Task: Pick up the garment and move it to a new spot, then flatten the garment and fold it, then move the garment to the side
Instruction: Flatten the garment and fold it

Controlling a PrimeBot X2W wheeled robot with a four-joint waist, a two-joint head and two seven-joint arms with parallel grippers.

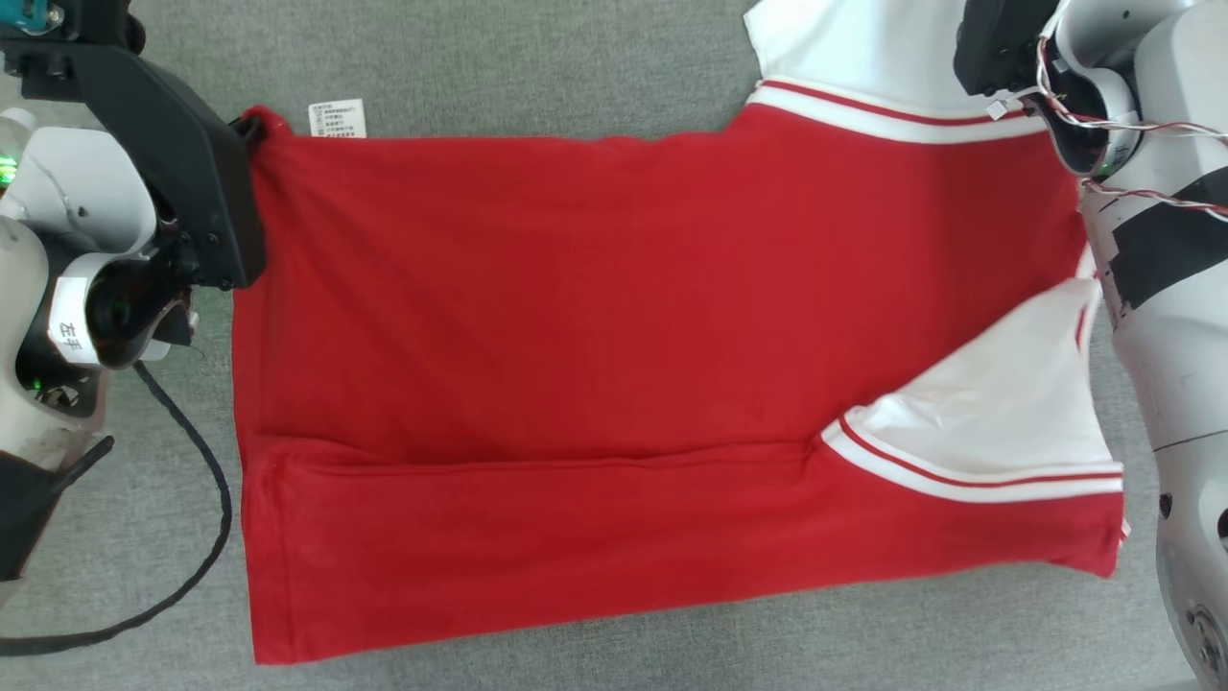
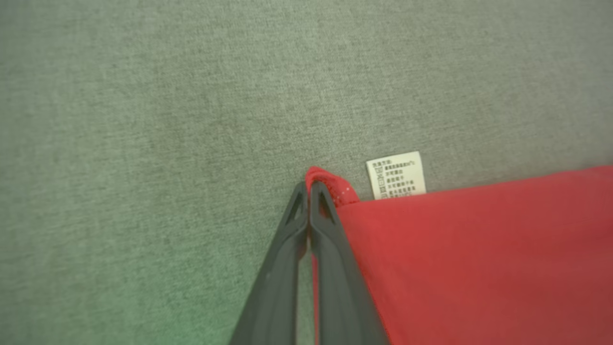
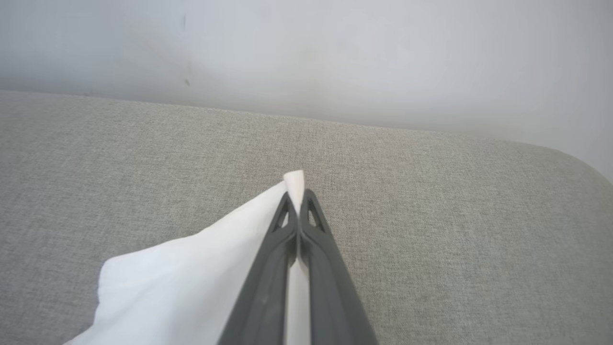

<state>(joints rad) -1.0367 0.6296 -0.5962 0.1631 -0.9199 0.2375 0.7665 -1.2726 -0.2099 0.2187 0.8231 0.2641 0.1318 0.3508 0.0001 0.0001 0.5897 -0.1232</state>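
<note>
The garment (image 1: 614, 317) is a red shirt with white, red-striped sleeves, spread flat on the grey cushion. Its near edge is folded up in a long band. My left gripper (image 2: 308, 188) is shut on the red hem corner (image 2: 330, 187) at the garment's far left, beside a white care label (image 2: 396, 175). My right gripper (image 3: 298, 194) is shut on a white sleeve corner (image 3: 294, 179) at the far right. In the head view the right fingertips are out of the frame. A second white sleeve (image 1: 998, 403) lies folded over the red body at the near right.
The grey fabric surface (image 1: 537, 58) runs all around the garment. A pale wall (image 3: 306, 48) rises behind its far rounded edge. A black cable (image 1: 206, 480) loops on the surface near my left arm (image 1: 86, 250).
</note>
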